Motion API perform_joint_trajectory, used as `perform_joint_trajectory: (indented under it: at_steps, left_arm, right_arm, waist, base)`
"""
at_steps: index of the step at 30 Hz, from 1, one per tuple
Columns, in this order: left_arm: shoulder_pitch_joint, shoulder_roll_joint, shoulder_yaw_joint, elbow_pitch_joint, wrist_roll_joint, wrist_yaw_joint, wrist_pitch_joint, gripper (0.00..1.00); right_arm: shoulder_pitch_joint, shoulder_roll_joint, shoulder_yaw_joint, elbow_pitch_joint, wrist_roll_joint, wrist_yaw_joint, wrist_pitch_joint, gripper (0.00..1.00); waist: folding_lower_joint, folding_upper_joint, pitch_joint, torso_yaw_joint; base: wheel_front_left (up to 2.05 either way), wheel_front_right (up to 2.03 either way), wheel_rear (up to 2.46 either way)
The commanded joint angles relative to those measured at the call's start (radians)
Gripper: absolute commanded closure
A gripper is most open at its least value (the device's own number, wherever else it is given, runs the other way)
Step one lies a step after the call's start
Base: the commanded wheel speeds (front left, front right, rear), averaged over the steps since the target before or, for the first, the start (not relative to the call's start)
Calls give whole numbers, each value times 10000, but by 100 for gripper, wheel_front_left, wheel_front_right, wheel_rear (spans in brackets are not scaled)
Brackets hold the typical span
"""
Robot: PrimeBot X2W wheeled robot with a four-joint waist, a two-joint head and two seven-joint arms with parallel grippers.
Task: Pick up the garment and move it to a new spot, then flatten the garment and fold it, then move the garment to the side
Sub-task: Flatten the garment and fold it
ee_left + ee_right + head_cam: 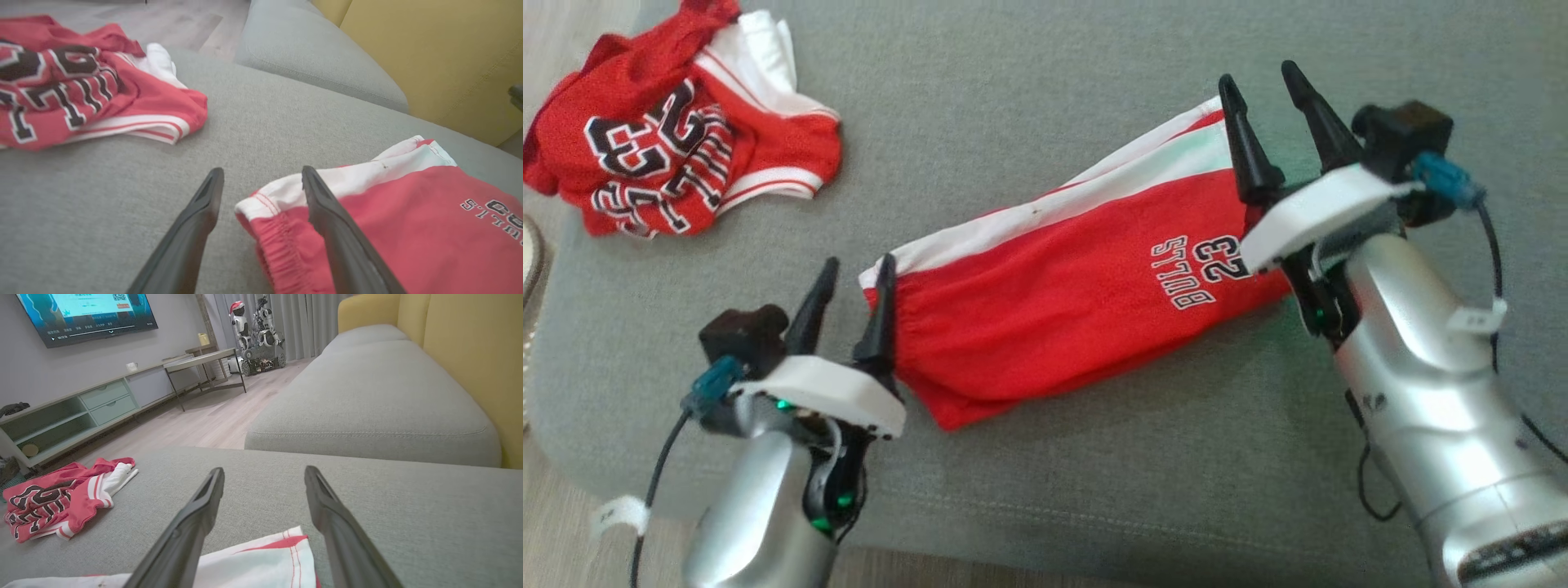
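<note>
The garment, red shorts (1078,302) with a white side stripe and "BULLS 23" lettering, lies folded lengthwise on the grey sofa cushion (1013,98). My left gripper (858,261) is open at the elastic waistband end. In the left wrist view (262,169), one finger crosses the shorts (408,228) and the other is over bare cushion. My right gripper (1258,73) is open at the hem end, and its wrist view (264,468) shows the white hem corner (261,559) between its fingers. Neither gripper holds anything.
A crumpled red jersey (670,139) (73,90) (57,502) lies at the cushion's far left. A yellow backrest (470,347) and a second cushion (367,400) lie beyond. The cushion's front edge and the floor (572,523) are near my left arm. A TV stand (81,412) and a side table (204,361) stand across the room.
</note>
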Motion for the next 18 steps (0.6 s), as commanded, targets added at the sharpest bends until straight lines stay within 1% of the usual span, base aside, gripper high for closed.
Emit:
perform_joint_trajectory:
  at_steps: [1, 4, 7, 13, 18]
  left_arm:
    - [103, 372, 454, -576, 331, 281, -149, 0]
    - [419, 565, 594, -1191, 793, 690, -209, 0]
    - [718, 697, 656, -1863, 1184, 968, -228, 0]
    - [1341, 980, 670, -2788, 1645, 1268, -235, 0]
    - [1882, 1086, 525, -3137, 1721, 1361, -86, 0]
  right_arm:
    - [393, 33, 5, -594, -237, -7, -236, 0]
    - [982, -5, -325, -1178, -613, -7, -346, 0]
    - [1756, 40, -777, -1878, -949, -7, -329, 0]
    - [3560, 206, -1640, -3601, -1638, -7, 327, 0]
    - [4880, 370, -2172, -4968, -2003, -7, 1063, 0]
  waist:
    - [0, 0, -228, -199]
    - [0, 0, -460, -343]
    - [0, 0, -710, -426]
    - [0, 0, -1186, -626]
    - [0, 0, -1457, -749]
  base:
    - [0, 0, 0]
    - [0, 0, 0]
    - [0, 0, 0]
    - [0, 0, 0]
    - [0, 0, 0]
